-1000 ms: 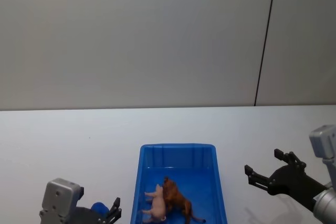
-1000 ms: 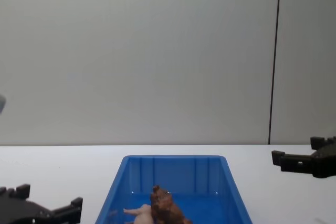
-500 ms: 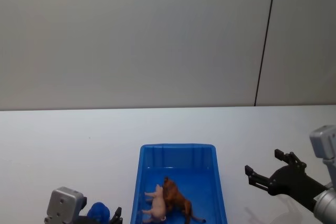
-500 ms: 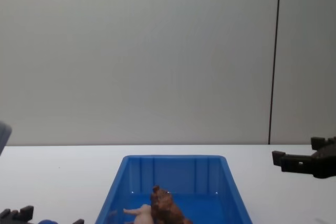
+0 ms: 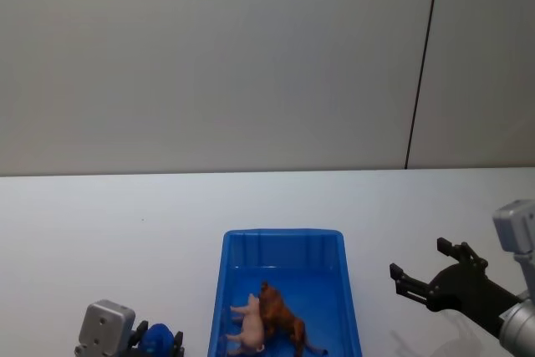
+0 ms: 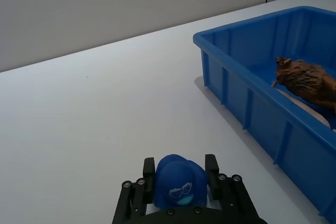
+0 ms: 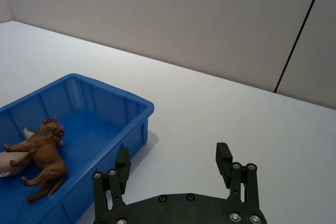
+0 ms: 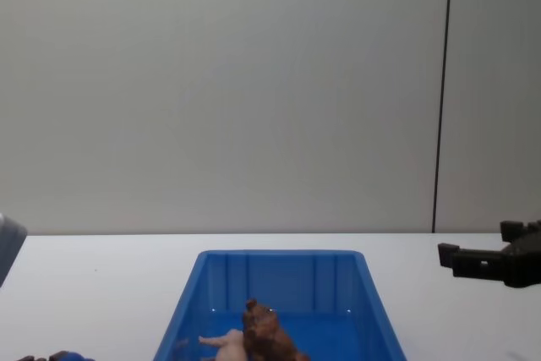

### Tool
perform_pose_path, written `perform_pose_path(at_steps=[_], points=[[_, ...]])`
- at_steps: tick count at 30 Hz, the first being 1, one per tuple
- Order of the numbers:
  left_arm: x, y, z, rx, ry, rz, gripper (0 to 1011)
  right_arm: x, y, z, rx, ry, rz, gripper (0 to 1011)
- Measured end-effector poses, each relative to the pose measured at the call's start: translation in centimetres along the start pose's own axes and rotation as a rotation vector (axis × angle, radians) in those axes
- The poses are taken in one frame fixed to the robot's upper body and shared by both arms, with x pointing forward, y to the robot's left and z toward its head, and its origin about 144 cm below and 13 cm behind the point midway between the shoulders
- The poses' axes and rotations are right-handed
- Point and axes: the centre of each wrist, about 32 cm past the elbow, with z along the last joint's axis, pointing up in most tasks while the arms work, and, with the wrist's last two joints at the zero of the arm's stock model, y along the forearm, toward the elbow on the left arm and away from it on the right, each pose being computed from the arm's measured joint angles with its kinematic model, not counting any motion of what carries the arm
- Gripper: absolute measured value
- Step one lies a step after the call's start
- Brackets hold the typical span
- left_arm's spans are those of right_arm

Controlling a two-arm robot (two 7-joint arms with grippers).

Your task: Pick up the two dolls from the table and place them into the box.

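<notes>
Hard plastic, both animals: the reddish-brown lion (image 5: 280, 317) and the pale pink pig (image 5: 249, 332) already lie inside the blue box (image 5: 284, 240), touching, w/ the pig on the side toward your left arm and the lion leaning over it, both toward the box's near end. The box sits mid-table (image 5: 100, 215), close to the near edge.

Judging by size, they're light and rigid, w/ smooth surfaces that may slip. If you must regrip, take the lion across the torso, not by legs or tail; those thin bits look like they'd twist out of a pinch. Same for the pig: flanks, not snout.

Left gripper (image 6: 181, 182) is low by the table's near edge, left of the box, fingers closed round a small blue object (image 6: 177, 187) w/ a sunglasses print. That is one of the dolls, so it belongs in the box.

Right gripper (image 7: 173, 169) hovers over bare table to the right of the box, fingers spread wide, holding nothing.

Task isn't done: the blue doll still has to go into the box.
</notes>
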Motion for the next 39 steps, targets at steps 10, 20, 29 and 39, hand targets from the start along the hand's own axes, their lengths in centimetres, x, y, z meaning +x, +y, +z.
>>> perform_pose_path(at_steps=[10,20,29,39], points=[[0.5,-0.7,0.8,-0.023,-0.023,-0.014,473,0.0,0.0,0.0,0.0,0.0,0.0,1001],[0.3,-2.2,4.1,-0.139,-0.069,-0.062,400,0.0,0.0,0.0,0.0,0.0,0.0,1001],[-0.9,-4.0,6.9,-0.242,-0.098,-0.141,388,0.0,0.0,0.0,0.0,0.0,0.0,1001],[-3.5,-6.6,9.4,-0.328,-0.108,-0.278,773,0.0,0.0,0.0,0.0,0.0,0.0,1001]])
